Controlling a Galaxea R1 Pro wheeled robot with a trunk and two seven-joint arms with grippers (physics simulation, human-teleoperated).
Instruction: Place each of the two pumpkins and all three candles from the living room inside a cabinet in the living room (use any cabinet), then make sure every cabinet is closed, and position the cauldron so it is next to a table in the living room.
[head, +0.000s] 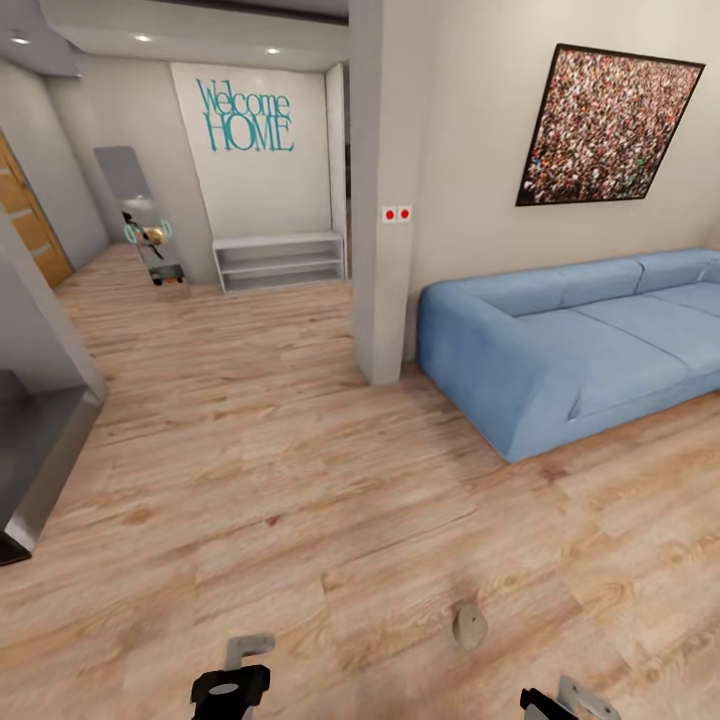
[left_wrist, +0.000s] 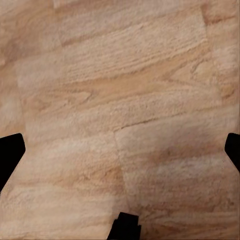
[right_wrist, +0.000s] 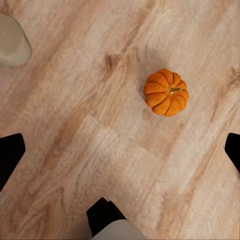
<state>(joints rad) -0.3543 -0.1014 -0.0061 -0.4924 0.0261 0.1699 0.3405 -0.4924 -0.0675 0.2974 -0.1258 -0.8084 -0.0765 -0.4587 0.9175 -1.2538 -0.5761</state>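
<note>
One small orange ribbed pumpkin (right_wrist: 166, 92) with a short stem sits upright on the wooden floor, seen in the right wrist view. My right gripper (right_wrist: 120, 150) hangs above the floor a little to one side of it, open and empty, its dark fingertips (right_wrist: 10, 152) at the frame edges. A small pale beige stub that looks like a candle (head: 469, 625) (right_wrist: 12, 42) lies on the floor near that gripper (head: 562, 702). My left gripper (head: 232, 682) (left_wrist: 120, 150) is open over bare floorboards, with nothing between its fingers.
A blue sofa (head: 580, 340) stands at the right against the wall, beside a grey pillar (head: 380, 200). A white open shelf (head: 280, 260) and a leaning mirror (head: 140, 215) are at the far wall. A grey counter corner (head: 35, 450) juts in at the left.
</note>
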